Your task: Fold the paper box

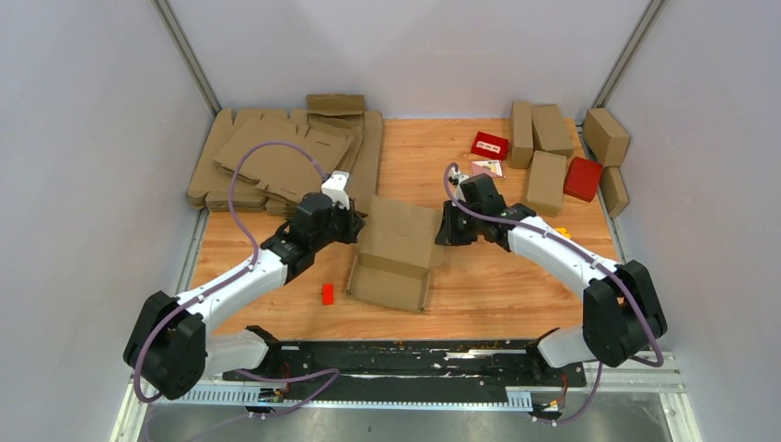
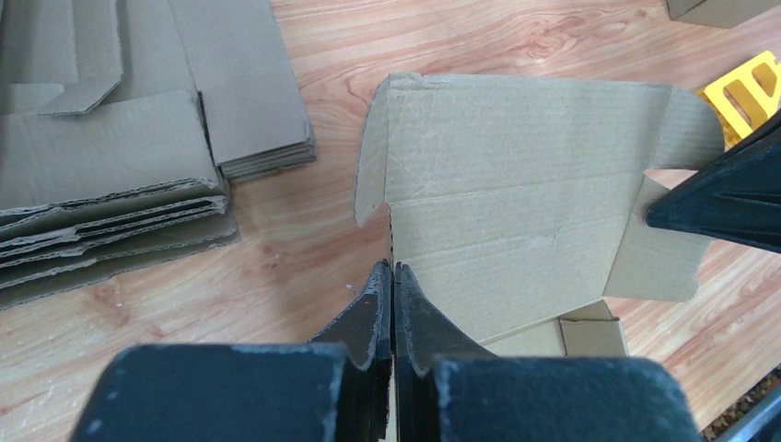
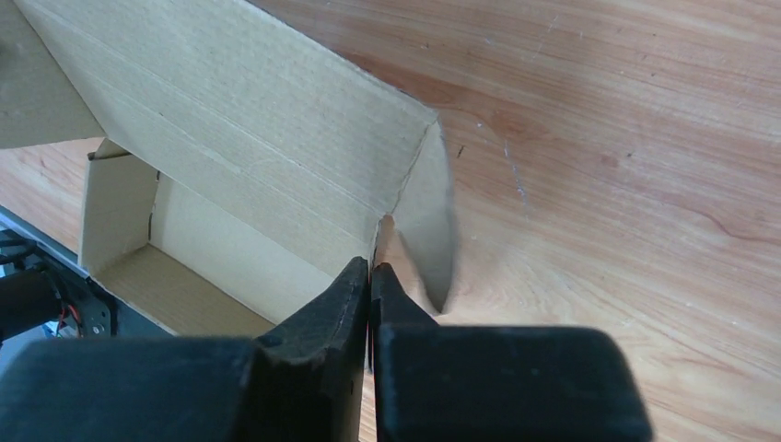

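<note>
Brown paper box [image 1: 396, 249] sits half-folded midway between the worktop's [image 1: 497, 290] side edges, left claw [image 2: 393, 272] and right claw [image 3: 370, 269] at opposite side edges of the raised lid.

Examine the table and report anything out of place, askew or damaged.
The stack of flat cardboard sheets at back left is fanned untidily, and a small red block lies alone beside the half-folded paper box, which sits skewed to the table edge. No damage shows.

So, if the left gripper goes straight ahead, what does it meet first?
The paper box: the left gripper is shut at its edge, so it would likely push into the cardboard panel.
</note>
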{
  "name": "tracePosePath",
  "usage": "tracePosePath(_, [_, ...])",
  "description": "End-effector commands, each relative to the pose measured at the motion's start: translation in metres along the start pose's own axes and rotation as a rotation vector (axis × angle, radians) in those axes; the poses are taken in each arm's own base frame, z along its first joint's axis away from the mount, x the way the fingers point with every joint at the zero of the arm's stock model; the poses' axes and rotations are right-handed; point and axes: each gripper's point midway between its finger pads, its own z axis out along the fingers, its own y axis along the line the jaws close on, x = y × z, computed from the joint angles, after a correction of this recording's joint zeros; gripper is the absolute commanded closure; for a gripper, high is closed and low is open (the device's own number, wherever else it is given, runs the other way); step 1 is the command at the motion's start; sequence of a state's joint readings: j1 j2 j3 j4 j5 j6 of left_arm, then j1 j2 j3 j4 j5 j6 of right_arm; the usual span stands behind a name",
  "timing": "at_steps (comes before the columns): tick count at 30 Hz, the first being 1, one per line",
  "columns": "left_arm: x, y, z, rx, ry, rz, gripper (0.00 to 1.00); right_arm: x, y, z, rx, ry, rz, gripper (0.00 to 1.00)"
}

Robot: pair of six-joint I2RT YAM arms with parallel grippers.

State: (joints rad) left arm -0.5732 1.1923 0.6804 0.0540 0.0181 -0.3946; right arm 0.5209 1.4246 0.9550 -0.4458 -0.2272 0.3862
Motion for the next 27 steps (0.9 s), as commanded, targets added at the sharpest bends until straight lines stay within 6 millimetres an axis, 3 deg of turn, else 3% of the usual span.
tracePosePath(1, [-0.015,-0.009,0.003,0.029,-0.055,-0.035,1.00,-0.031,0.017,-0.013,-0.040,-0.082,-0.002,0.98])
tracePosePath(9, [-0.041,-0.023,0.010,-0.116,-0.153,0.033,1.00,-0.079,0.007,-0.044,0.099,-0.279,-0.053,1.00])
tracePosePath(14, [-0.065,-0.019,0.017,-0.190,-0.258,-0.016,1.00,-0.106,-0.008,-0.051,0.202,-0.418,-0.030,1.00])
tracePosePath(20, [-0.094,-0.032,0.031,-0.151,-0.411,-0.062,1.00,-0.141,-0.028,-0.058,0.336,-0.594,-0.013,1.00])
tracePosePath(24, [-0.101,-0.019,0.042,-0.228,-0.472,-0.118,0.93,-0.162,-0.046,-0.069,0.439,-0.735,0.053,1.00])
tracePosePath(27, [-0.097,-0.017,0.051,-0.238,-0.481,-0.098,0.92,-0.175,-0.041,-0.066,0.403,-0.815,0.015,1.00])
